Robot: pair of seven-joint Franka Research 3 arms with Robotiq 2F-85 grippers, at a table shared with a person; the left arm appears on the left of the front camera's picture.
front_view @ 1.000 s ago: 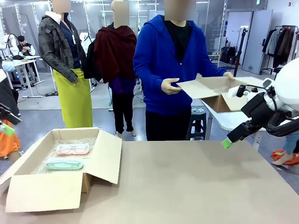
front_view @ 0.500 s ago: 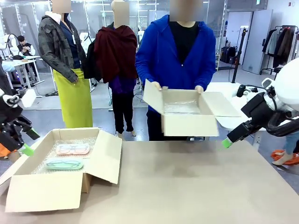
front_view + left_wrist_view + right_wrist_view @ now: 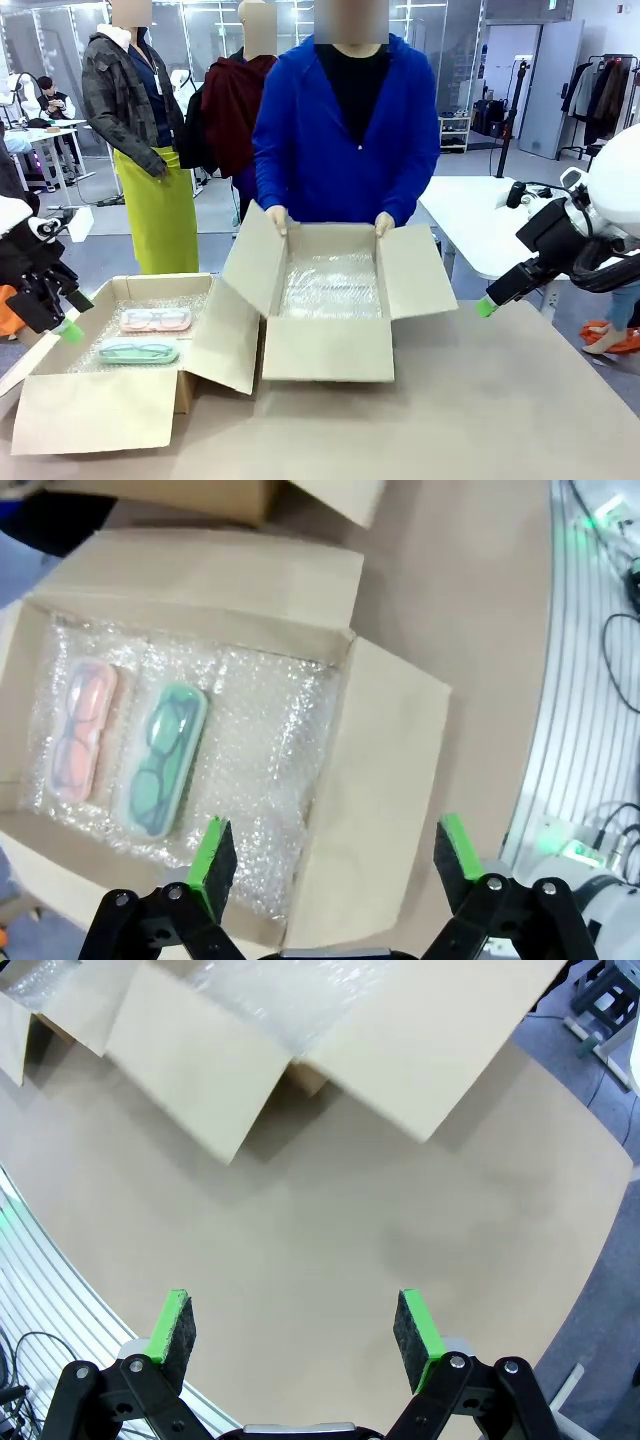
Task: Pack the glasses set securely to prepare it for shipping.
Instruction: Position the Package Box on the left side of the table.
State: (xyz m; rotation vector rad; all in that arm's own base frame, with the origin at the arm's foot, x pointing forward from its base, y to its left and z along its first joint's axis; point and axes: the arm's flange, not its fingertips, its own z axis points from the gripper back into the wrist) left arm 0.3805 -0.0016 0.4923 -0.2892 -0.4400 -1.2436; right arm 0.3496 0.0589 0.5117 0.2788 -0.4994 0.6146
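While person's hands (image 3: 279, 222) hold second box (image 3: 328, 345) on counter (image 3: 480, 400), both claws gape empty.
Left claw (image 3: 328, 855) above left edge of box with pink case (image 3: 76, 730), green case (image 3: 160, 758) lying side by side on bubble wrap (image 3: 262, 770); right claw (image 3: 291, 1332) over bare counter.

Two glasses cases (image 3: 145, 335) lie side by side on bubble wrap (image 3: 260, 750) in the left cardboard box (image 3: 110, 405) on the table (image 3: 480, 400). Second box (image 3: 330, 345) sits right of it, touching its flap.

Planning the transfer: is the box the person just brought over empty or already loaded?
Empty. The second box, flaps open, shows bare bubble wrap inside; both cases, pink and mint, lie in the other box.
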